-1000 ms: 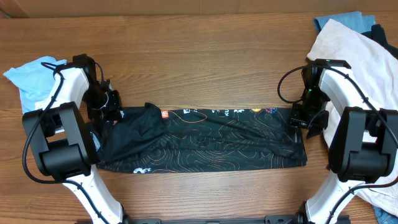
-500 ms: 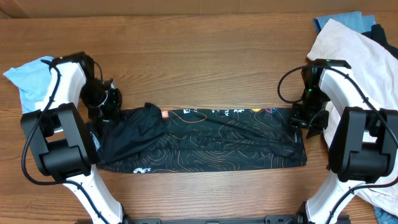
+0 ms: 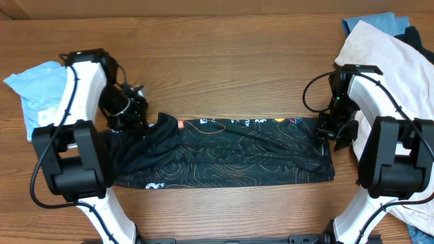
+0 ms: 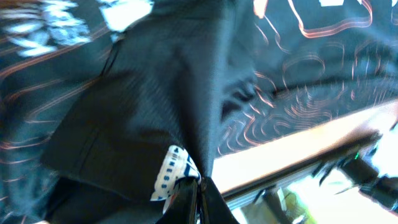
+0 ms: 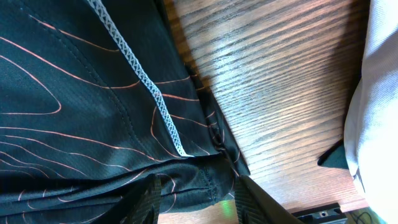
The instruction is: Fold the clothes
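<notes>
A black garment with orange contour lines [image 3: 237, 152] lies spread flat across the middle of the table. My left gripper [image 3: 139, 122] is shut on the garment's left end and holds a raised fold of it over the cloth. In the left wrist view the shut fingers [image 4: 199, 190] pinch black fabric [image 4: 155, 112] beside a white label [image 4: 171, 174]. My right gripper [image 3: 333, 129] sits at the garment's far right corner. In the right wrist view its fingers [image 5: 196, 196] are apart, with the hemmed corner of the garment [image 5: 93, 93] lying between them.
A light blue cloth [image 3: 34, 85] lies at the left edge behind the left arm. A pile of clothes is at the right: a white piece [image 3: 386, 57], a blue one [image 3: 376, 22] and a dark one [image 3: 417, 37]. Bare wood table [image 3: 230, 61] lies beyond the garment.
My left gripper has moved right and inward, carrying the garment's left end over the cloth. The right arm has not moved.
</notes>
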Controlling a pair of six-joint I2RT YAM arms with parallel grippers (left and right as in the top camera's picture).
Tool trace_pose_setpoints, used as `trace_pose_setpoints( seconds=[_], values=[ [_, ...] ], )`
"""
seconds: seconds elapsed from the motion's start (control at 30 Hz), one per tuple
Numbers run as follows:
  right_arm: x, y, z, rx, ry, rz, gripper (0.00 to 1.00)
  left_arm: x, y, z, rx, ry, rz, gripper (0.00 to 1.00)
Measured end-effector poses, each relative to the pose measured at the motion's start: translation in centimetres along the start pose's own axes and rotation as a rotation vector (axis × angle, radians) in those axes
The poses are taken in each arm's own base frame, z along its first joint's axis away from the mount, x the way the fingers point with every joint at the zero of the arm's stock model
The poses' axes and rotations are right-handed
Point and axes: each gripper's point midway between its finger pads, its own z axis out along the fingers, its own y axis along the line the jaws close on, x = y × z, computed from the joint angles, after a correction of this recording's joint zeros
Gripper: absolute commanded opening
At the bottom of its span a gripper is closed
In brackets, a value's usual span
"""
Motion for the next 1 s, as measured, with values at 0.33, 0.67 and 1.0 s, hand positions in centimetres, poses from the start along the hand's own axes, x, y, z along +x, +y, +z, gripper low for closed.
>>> trace_pose_setpoints(
  seconds=[0.33, 0.67, 1.0],
  values=[
    [0.0, 0.0, 0.0, 0.002, -0.001, 0.0, 0.42, 1.9, -5.9, 1.6, 0.118, 0.087, 0.322, 0.04],
    [0.0, -0.1, 0.0, 0.004, -0.001, 0.001, 0.42, 3.8, -7.6, 3.6, 0.112, 0.181, 0.406, 0.13],
    [0.0, -0.1, 0.0, 0.004, 0.002, 0.0, 0.42, 4.2, -7.8, 4.0, 0.101, 0.199, 0.421, 0.18]
  ],
)
